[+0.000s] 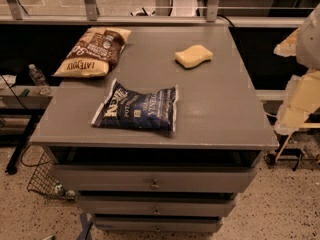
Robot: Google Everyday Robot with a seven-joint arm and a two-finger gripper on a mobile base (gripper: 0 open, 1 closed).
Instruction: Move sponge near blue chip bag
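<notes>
The pale yellow sponge (193,56) lies on the grey cabinet top (215,114), towards the back right. The navy blue chip bag (136,108) lies flat near the front left of the top, about a bag's length from the sponge. My arm and gripper (299,101) show as pale shapes at the right edge of the view, beside the cabinet and off its top, well to the right of both things. Nothing is held that I can see.
A brown and tan chip bag (94,51) lies at the back left of the top. A water bottle (38,79) stands on a low shelf to the left. A wire basket (42,179) sits on the floor at the left. Drawers (155,184) face front.
</notes>
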